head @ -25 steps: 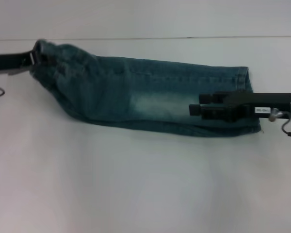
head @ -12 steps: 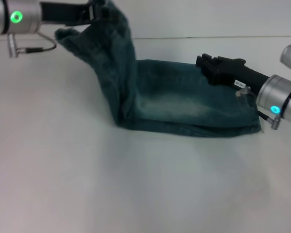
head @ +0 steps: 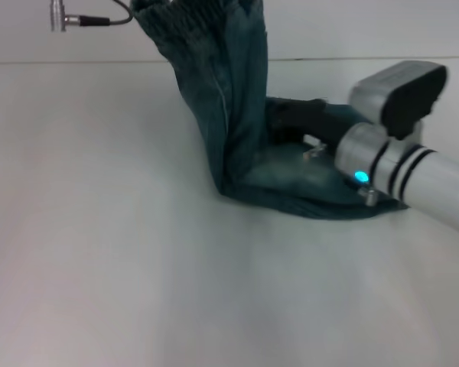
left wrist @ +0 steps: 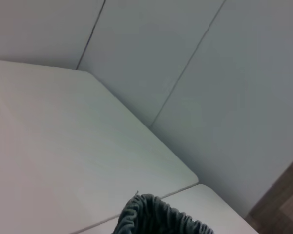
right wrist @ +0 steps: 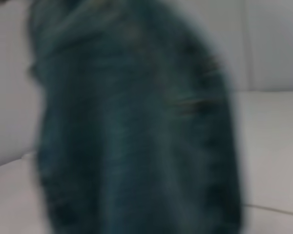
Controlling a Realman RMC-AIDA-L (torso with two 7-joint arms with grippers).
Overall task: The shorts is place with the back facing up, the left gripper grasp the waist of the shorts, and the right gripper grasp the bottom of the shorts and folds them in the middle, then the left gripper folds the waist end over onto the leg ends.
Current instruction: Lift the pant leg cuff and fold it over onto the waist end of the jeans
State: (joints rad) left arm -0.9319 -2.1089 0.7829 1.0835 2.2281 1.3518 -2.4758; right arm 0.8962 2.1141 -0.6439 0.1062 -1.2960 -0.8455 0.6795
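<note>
The teal denim shorts [head: 237,99] stand up from the white table [head: 99,245], the waist end lifted out of the top of the head view. The leg ends [head: 321,195] lie flat on the table at right. My left gripper is above the head view's edge, with only its wrist cable [head: 92,20] showing. It holds the bunched waistband [left wrist: 156,217], which shows in the left wrist view. My right gripper [head: 289,115] reaches in low over the flat leg part, just behind the raised fold. In the right wrist view the hanging denim [right wrist: 132,126] fills the picture.
The right arm's silver wrist with its blue light [head: 382,164] crosses the leg ends from the right. A wall [left wrist: 195,73] rises behind the table's far edge. Bare table lies to the left and in front of the shorts.
The left gripper has carried the waist end higher and to the right, out of the top of the head view. The right arm has swung closer in over the leg ends.
</note>
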